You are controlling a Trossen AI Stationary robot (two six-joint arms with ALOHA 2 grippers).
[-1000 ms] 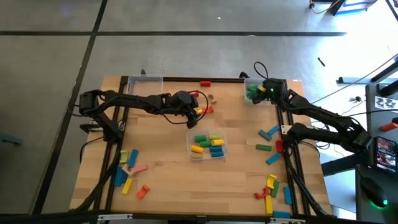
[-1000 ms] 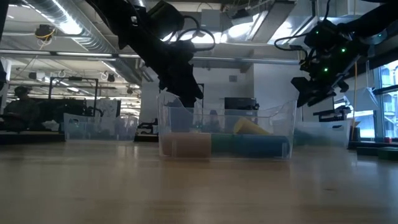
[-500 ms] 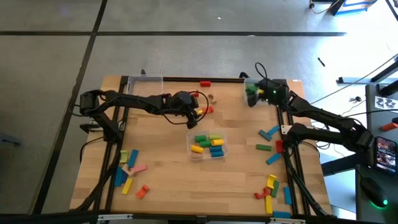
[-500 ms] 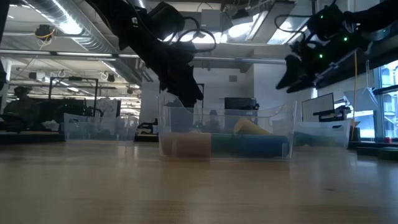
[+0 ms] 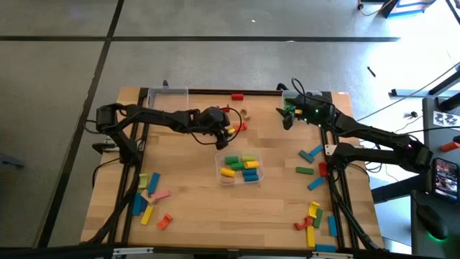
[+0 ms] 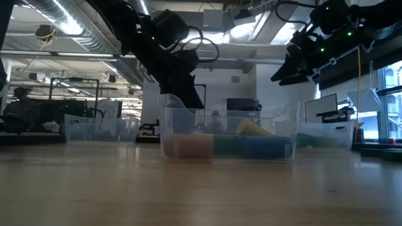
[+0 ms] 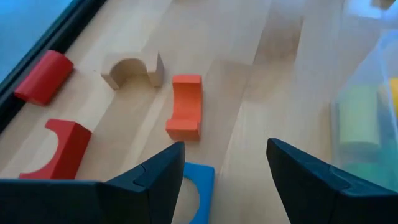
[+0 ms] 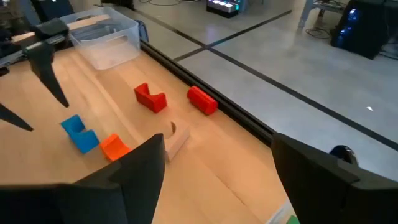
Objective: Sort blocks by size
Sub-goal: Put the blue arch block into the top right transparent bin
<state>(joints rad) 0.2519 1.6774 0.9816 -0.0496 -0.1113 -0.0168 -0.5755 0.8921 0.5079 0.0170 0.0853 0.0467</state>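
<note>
Painted blocks lie in scattered groups: several at the near left [image 5: 147,198], several at the near right [image 5: 315,218] and a few on the right [image 5: 310,154]. My left gripper [image 7: 224,168] hangs open above a cluster of arches near the far edge. A blue arch [image 7: 198,186] lies beside one fingertip, with an orange arch [image 7: 185,106], a bare-wood arch [image 7: 134,68] and a red arch [image 7: 62,146] beyond. My right gripper [image 5: 286,116] hovers open and empty beside the far-right bin [image 5: 297,99], well above the table in the low view [image 6: 279,74].
A clear bin [image 5: 239,167] in the middle holds green, yellow and blue blocks. Another clear bin [image 5: 167,97] stands at the far left corner. A red block [image 5: 237,96] lies at the far edge. Bare wood stretches between the middle bin and the near edge.
My right gripper has risen away from the far-right bin and swung toward the table's left, tipping from pointing steeply down to a shallower downward slant. My left gripper has stayed over the arches.
</note>
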